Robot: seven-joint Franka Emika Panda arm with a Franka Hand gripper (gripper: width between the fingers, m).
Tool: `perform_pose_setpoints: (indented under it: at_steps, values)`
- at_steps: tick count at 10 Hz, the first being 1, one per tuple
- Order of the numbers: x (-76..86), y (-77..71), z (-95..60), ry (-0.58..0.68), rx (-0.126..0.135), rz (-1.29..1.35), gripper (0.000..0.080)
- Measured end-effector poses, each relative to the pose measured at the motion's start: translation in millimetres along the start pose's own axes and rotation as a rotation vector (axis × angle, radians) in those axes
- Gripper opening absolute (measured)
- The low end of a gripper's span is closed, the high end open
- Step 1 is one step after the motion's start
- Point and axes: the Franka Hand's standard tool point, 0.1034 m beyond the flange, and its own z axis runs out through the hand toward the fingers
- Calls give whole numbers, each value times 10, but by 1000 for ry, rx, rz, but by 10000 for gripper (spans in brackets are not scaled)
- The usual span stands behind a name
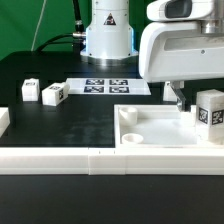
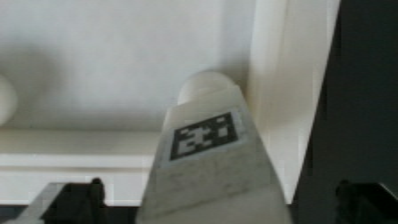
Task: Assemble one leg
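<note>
The leg (image 1: 209,108), a small white post with a square tag, stands upright at the corner of the large white tray-like part (image 1: 150,130) on the exterior view's right. My gripper (image 1: 196,103) hangs over it from above. In the wrist view the leg (image 2: 214,150) runs between my two dark fingers (image 2: 79,203). They stand wide apart, and the white tray (image 2: 107,60) shows between one finger and the leg. The gripper looks open around the leg. Two more legs (image 1: 30,92) (image 1: 52,95) lie on the black table at the exterior view's left.
The marker board (image 1: 110,87) lies at the back middle, in front of the robot base (image 1: 107,35). A long white rail (image 1: 90,160) runs along the front. Another white part (image 1: 3,120) shows at the exterior view's left edge.
</note>
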Motion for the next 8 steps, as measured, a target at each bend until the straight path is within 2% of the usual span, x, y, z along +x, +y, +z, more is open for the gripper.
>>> perform_pose_setpoints:
  at_steps: [1,3,4,5,6,8]
  values:
    - [0,3,1,0,1,-35,649]
    - [-1,0,2,0,2,-14,382]
    - [-1,0,2,0,1,6,382]
    - [-1,1,2,0,1,3,290]
    - [-3,-2,5,0,3,21,290]
    - [-2,0,12,-1,8,287,290]
